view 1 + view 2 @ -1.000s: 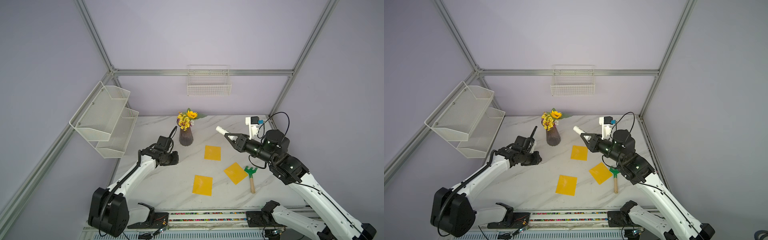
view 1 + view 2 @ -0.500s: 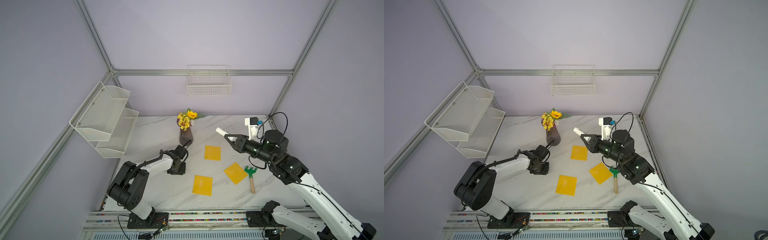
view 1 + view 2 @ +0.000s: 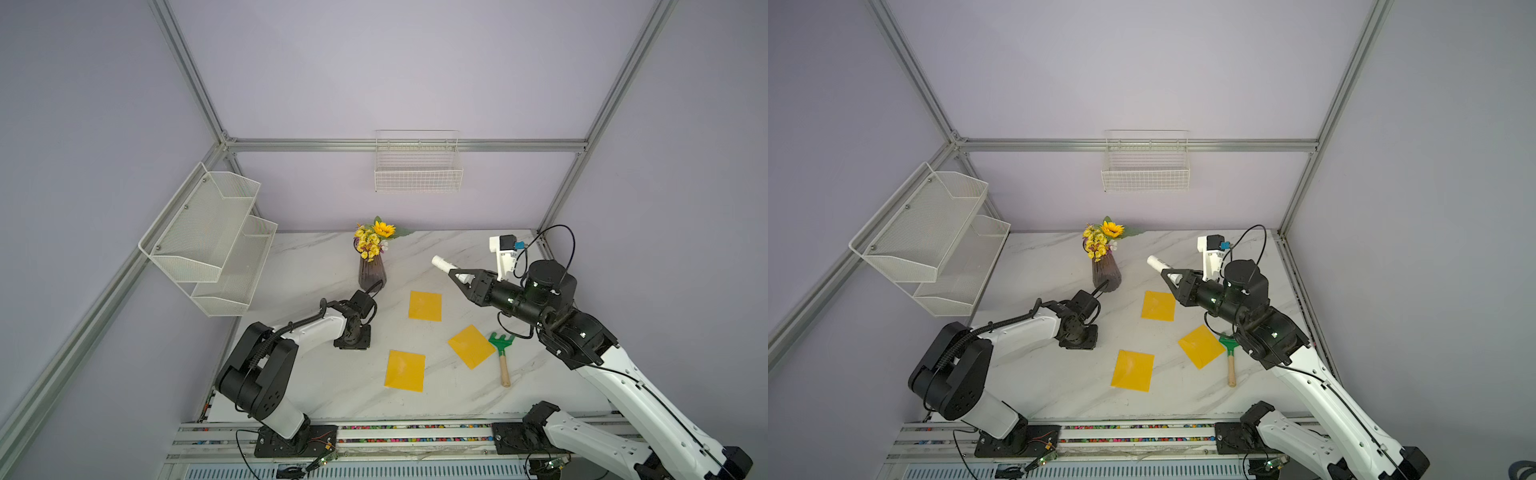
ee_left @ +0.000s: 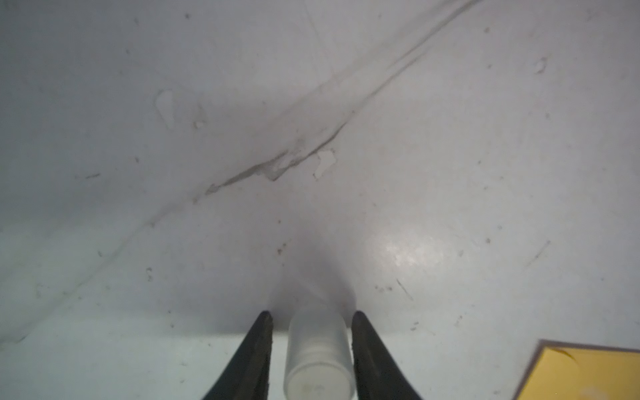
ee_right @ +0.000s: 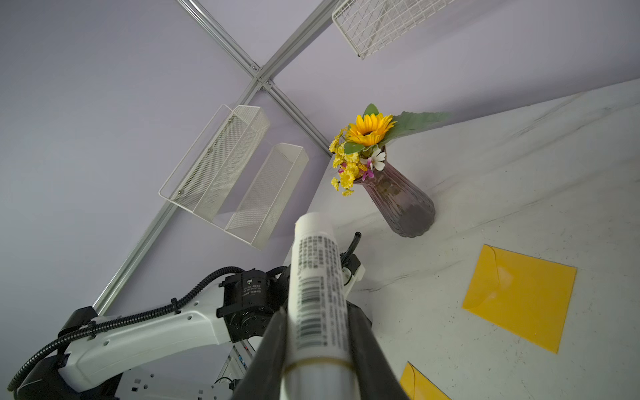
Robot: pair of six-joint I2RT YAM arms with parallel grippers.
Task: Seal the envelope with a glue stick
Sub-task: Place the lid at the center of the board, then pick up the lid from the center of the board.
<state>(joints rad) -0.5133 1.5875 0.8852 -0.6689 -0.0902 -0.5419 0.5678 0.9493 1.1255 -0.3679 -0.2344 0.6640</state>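
Left of centre on the counter (image 3: 316, 266), the left pincer (image 4: 311, 314) points straight down; in both top views its own wrist hides the tips. From its wrist, the jaws stand part-open either side of a blurred, translucent cap (image 4: 318, 349). A slim gap shows on one side; whether the other jaw touches it I cannot tell. An envelope (image 4: 585, 374) is cut off at that frame's corner. Above the counter's back right quarter, the right pincer (image 5: 317, 308) is clamped tight on the glue stick (image 3: 440, 262), held clear of the surface.
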